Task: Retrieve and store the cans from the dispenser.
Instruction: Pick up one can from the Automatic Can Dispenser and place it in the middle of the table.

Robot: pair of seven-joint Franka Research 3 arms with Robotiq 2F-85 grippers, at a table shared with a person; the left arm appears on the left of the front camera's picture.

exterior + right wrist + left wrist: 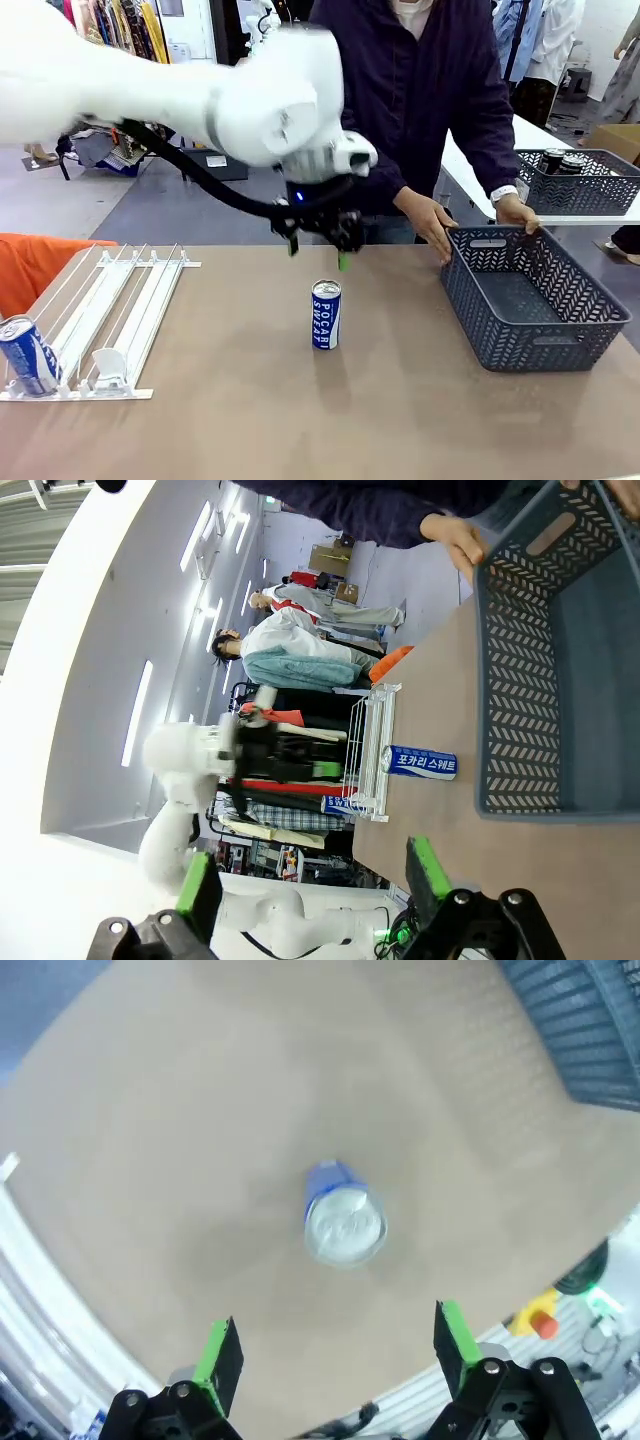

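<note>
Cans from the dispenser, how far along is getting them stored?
Done: one Pocari can is out of the dispenser, standing upright mid-table. In hand: nothing; the left gripper hovers open above that can. Left: it is not yet in the grey basket, whose visible inside looks empty, and another can sits at the dispenser's low end.

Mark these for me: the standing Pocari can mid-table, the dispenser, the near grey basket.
Pocari can (326,318): front view, blue label at mid-body.
Dispenser (128,318): front view, white rails at mid-rack.
Basket (470,290): front view, lattice side wall facing the can.
</note>
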